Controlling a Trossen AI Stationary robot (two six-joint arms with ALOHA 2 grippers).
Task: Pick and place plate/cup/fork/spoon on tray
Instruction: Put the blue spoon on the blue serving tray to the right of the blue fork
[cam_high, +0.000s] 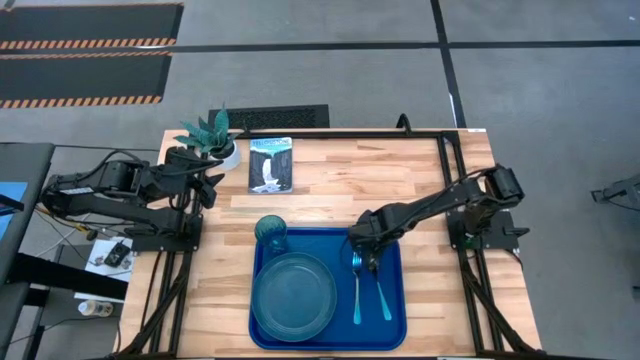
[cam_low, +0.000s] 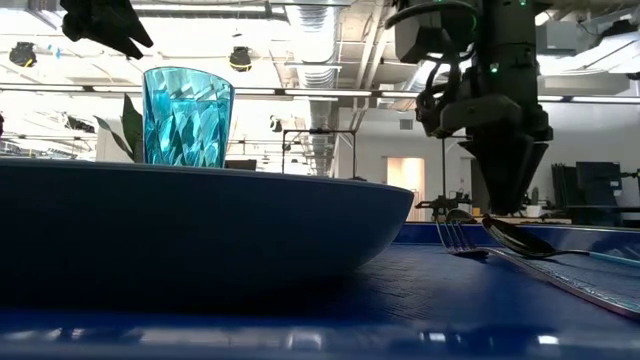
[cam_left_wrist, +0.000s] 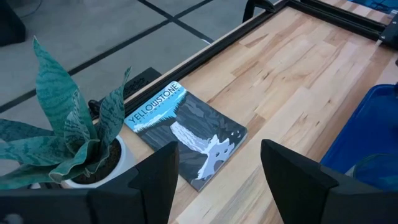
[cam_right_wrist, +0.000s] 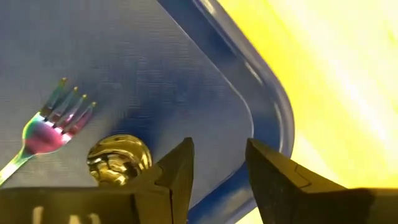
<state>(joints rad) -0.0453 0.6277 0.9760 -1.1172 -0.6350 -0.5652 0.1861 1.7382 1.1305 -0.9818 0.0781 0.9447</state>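
While the right gripper (cam_high: 368, 262) hung low over the far right part of the tray (cam_high: 392, 335), the spoon (cam_high: 381, 292) lay flat on the tray floor directly beneath it, its dark bowl under the jaws and its light-blue handle running away toward the near edge. The jaws stood spread with a clear gap between them and nothing pinched; in the right wrist view the bowl sat just beside one fingertip (cam_right_wrist: 177, 168) rather than between the two. The spoon looked already set down, so the coming move was judged a straight lift clear of it.

The fork (cam_high: 356, 285) lay just beside the spoon on the plate's side, near parallel, tines at the far end, close enough that any sideways drift of the jaws could have nudged it. The plate (cam_high: 293, 290) filled the left half of the tray, and the cup (cam_high: 271, 233) stood upright at the tray's far left corner, just beyond the plate's rim. All four items therefore appeared to be on the tray.

The left gripper (cam_high: 207, 187) waited well apart over the worktop (cam_high: 330, 200) near its far left corner, jaws spread and empty, facing a potted plant (cam_high: 208, 138) and a Yellowstone booklet (cam_high: 271, 164). Nothing stood above the right gripper to block its rise; the tray's raised rim beside it was the only edge close by.
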